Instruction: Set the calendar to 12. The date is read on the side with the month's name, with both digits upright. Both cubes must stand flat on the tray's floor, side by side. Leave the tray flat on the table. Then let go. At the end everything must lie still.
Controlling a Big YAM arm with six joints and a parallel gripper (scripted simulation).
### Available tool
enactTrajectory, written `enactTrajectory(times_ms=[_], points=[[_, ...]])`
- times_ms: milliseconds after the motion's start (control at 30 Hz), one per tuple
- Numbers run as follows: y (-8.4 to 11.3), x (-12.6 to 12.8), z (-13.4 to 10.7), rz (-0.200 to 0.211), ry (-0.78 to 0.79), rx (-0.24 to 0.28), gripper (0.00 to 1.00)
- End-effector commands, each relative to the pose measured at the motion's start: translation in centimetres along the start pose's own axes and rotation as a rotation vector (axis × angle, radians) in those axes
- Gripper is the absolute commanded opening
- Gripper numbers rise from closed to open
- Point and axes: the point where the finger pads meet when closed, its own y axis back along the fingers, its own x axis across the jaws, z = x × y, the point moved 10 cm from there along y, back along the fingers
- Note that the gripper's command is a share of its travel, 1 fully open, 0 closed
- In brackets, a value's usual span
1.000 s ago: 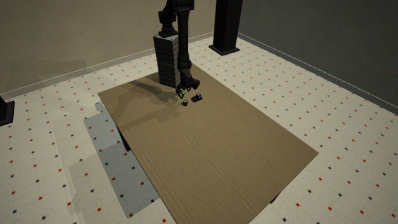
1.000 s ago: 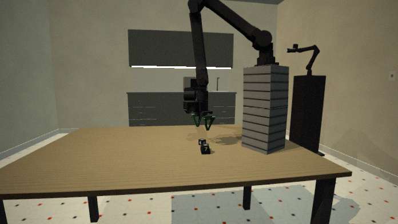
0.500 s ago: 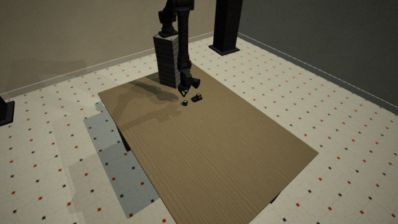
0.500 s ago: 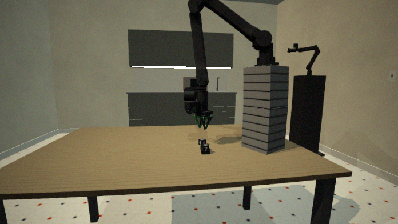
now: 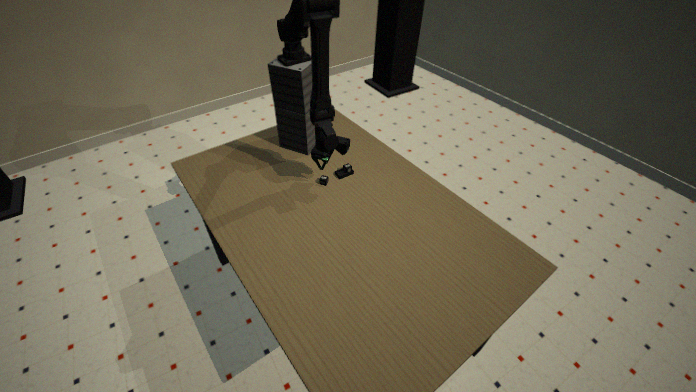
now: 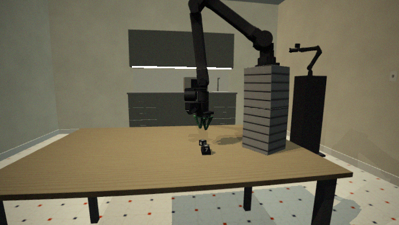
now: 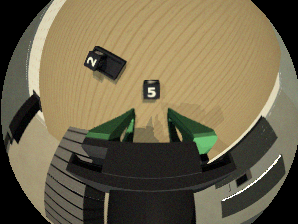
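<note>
A black robotic arm point(image 5: 321, 65) point(image 6: 198, 43) dangles its end effector point(image 5: 322, 162) point(image 6: 203, 126) point(image 7: 151, 112), green fingers parted about halfway around nothing, above a wood-grained surface point(image 5: 380, 240) point(image 6: 129, 161) point(image 7: 200, 50). Below, one black cube point(image 5: 324, 180) point(image 7: 151, 90), a white 5 on its wrist-view face, sits on the surface near the dark tray point(image 5: 344, 173) point(image 7: 113, 66). A second cube point(image 5: 347, 168) point(image 7: 92, 60), showing a 2, occupies one end of the tray.

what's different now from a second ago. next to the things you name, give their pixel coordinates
The gripper point(image 5: 323, 166) point(image 6: 204, 128) point(image 7: 151, 111) has turned, and its fingers stand closer together, nothing held between them. The arm's upper links look unmoved. The tray point(image 5: 341, 174) point(image 7: 114, 67) and both cubes, one in the tray, stayed put.
</note>
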Motion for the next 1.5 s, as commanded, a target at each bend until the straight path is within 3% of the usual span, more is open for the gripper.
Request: enactTrajectory(times_ms=[0,1133,1467], points=[[0.1,0.0,0.7,-0.013,0.027,-0.019,0.44],[-1.2,-0.2,0.7,-0.015,0.022,-0.021,0.44],[-3.2,-0.2,0.1,-0.007,0.013,-0.013,0.44]])
